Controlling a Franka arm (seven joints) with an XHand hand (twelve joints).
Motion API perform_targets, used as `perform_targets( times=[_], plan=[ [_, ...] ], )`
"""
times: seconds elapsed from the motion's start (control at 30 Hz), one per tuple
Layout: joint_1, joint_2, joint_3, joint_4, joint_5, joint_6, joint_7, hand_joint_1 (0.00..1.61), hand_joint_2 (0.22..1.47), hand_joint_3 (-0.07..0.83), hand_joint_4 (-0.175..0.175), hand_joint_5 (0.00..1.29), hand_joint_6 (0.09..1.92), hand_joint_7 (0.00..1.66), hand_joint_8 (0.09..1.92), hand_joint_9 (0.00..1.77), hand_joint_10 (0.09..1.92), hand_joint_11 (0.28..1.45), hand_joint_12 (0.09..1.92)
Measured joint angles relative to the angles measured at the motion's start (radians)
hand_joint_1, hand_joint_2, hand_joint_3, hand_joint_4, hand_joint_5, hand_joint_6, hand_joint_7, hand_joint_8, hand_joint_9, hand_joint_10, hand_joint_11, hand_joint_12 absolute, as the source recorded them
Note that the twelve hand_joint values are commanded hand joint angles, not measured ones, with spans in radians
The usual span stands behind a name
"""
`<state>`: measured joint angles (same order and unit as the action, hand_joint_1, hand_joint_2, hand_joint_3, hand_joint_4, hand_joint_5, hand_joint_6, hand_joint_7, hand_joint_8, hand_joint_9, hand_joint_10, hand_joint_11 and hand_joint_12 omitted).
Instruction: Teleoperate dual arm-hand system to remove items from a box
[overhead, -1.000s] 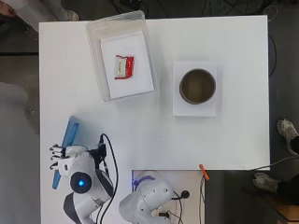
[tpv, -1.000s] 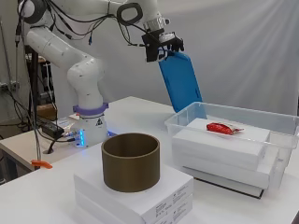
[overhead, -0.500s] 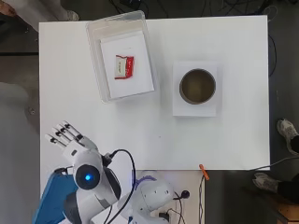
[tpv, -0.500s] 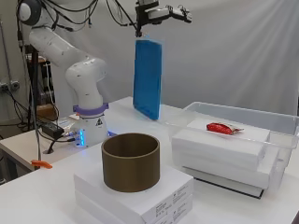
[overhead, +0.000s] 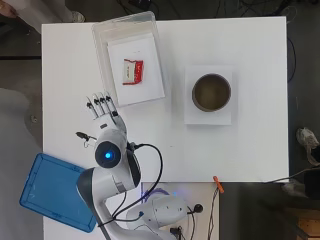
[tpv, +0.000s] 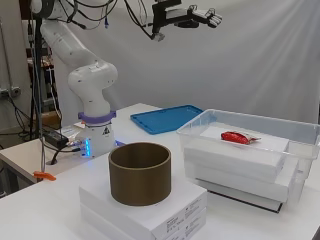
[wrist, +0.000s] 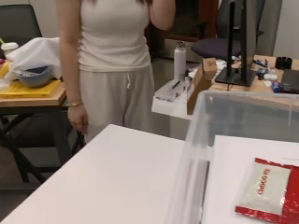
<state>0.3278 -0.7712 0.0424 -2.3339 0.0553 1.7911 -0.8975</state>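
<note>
Overhead view: white tabletop (overhead: 250, 150); clear box (overhead: 100, 45) upper left of frame, white block inside; blue lid (overhead: 50, 192) lower left. Hand (overhead: 107, 117) just below box, fingers (overhead: 100, 102) straight, spread, holding nothing. Red packet (overhead: 133, 71) lies up-right of fingers, long axis up-down in frame.

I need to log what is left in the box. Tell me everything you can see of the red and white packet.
The small flat red and white packet looks like a sealed plastic sachet, white in the middle with red ends and print on it. It lies flat on the white slab inside the clear plastic box, roughly central. Nothing else touches it; the robot hand hovers open outside the box, high above the table in the side view.
</note>
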Motion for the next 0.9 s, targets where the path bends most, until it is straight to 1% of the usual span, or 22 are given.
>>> perform_targets(
  times=[0.17,0.23,0.33,0.4,0.43,0.5,0.6,0.67,0.8,0.9],
  plan=[
    [-0.039,0.111,-0.146,0.045,-0.069,0.038,-0.066,0.00,0.87,0.006,0.032,0.29,0.09,0.38,0.09,0.43,0.09,0.49,0.09],
    [-0.055,0.126,-0.190,0.034,-0.097,0.053,-0.097,0.00,0.87,0.005,0.035,0.32,0.09,0.40,0.09,0.44,0.09,0.50,0.09],
    [-0.097,0.056,-0.233,-0.039,-0.135,0.054,-0.159,0.00,0.87,0.006,0.029,0.33,0.09,0.40,0.09,0.44,0.09,0.49,0.09],
    [-0.114,-0.015,-0.260,-0.070,-0.155,0.049,-0.187,0.00,0.88,0.006,0.023,0.32,0.09,0.38,0.09,0.44,0.09,0.49,0.09],
    [-0.117,-0.052,-0.283,-0.071,-0.167,0.053,-0.202,0.00,0.88,0.005,0.020,0.31,0.09,0.37,0.09,0.43,0.09,0.49,0.09],
    [-0.116,-0.052,-0.313,-0.056,-0.176,0.065,-0.224,0.00,0.88,0.005,0.016,0.29,0.09,0.36,0.09,0.42,0.09,0.48,0.09],
    [-0.115,0.069,-0.358,0.000,-0.164,0.092,-0.278,0.00,0.88,0.005,0.010,0.27,0.09,0.35,0.09,0.42,0.09,0.47,0.09],
    [-0.120,0.208,-0.376,0.057,-0.149,0.109,-0.314,0.00,0.88,0.004,0.008,0.25,0.09,0.34,0.09,0.41,0.09,0.47,0.09],
    [-0.137,0.494,-0.385,0.182,-0.117,0.146,-0.389,0.00,0.90,0.010,0.013,0.26,0.09,0.35,0.09,0.43,0.09,0.49,0.09],
    [-0.150,0.664,-0.376,0.287,-0.081,0.165,-0.456,0.00,0.92,0.014,0.019,0.20,0.09,0.33,0.09,0.41,0.09,0.49,0.09]
  ],
)
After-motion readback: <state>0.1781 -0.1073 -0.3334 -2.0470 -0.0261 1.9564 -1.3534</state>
